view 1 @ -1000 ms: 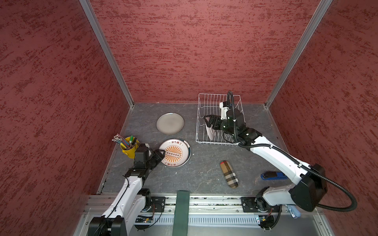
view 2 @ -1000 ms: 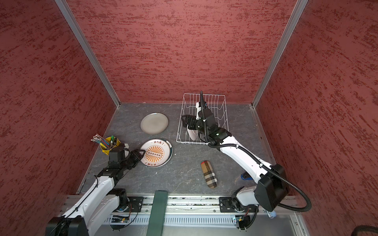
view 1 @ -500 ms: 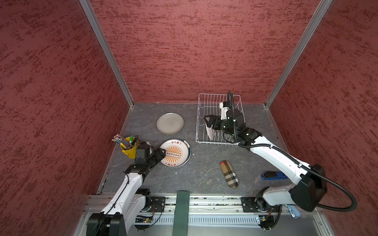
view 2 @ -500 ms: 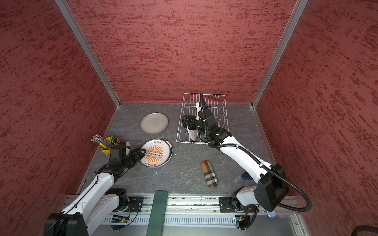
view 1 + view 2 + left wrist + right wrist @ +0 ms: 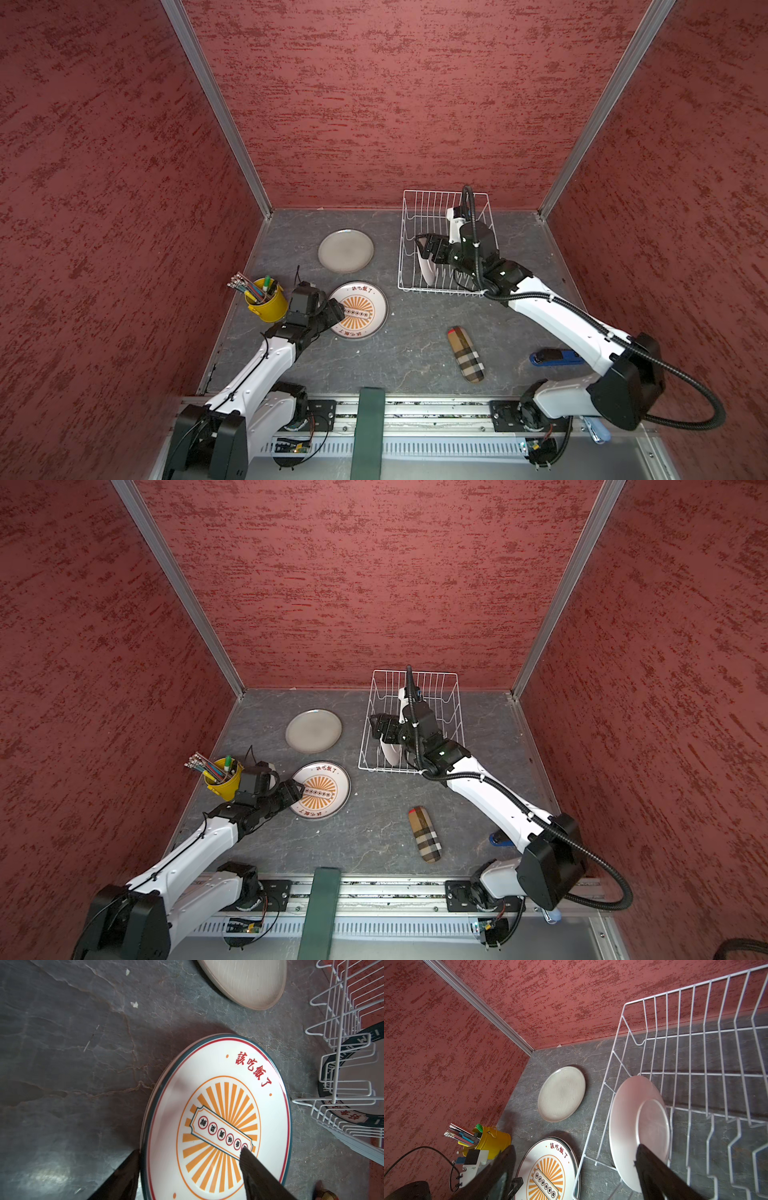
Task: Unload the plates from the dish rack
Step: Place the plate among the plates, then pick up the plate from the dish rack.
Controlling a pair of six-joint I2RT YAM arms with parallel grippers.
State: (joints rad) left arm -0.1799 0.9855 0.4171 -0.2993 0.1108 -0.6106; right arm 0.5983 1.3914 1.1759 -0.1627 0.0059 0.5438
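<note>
In both top views the dish rack (image 5: 432, 208) stands at 1 o'clock on the table (image 5: 415, 332). The right arm (image 5: 561, 324) reaches over it and covers most of its inside. Only a white sliver of the upright plate (image 5: 428, 274) shows under the right tool (image 5: 424, 246).

The right wrist view fills that gap. The plate stands on edge close to the rack's near corner, its plain white back to the camera. The tool is spread wide and pinches nothing. One finger crosses the plate's lower edge, though whether it touches is hard to say. The other finger is well off to the side.

Only the left wrist view shows that plate's other face — a dark lettered rim (image 5: 353, 1044) seen through the wires. It also shows the sunburst plate (image 5: 218, 1118), at 9 o'clock, lying flat on more rims beneath it. The left tool (image 5: 189, 1150) is spread across its edge, one finger over the face and one off the rim over the table, gripping nothing.

The grey plate (image 5: 345, 251) lies flat at 11 o'clock, apart from the rest. A yellow cup (image 5: 268, 305) of pens stands at the 9 o'clock edge, just beside the left wrist. A plaid case (image 5: 465, 353) lies at 5 o'clock — and a blue stapler (image 5: 552, 358) at 4 o'clock is half hidden by the right arm.
</note>
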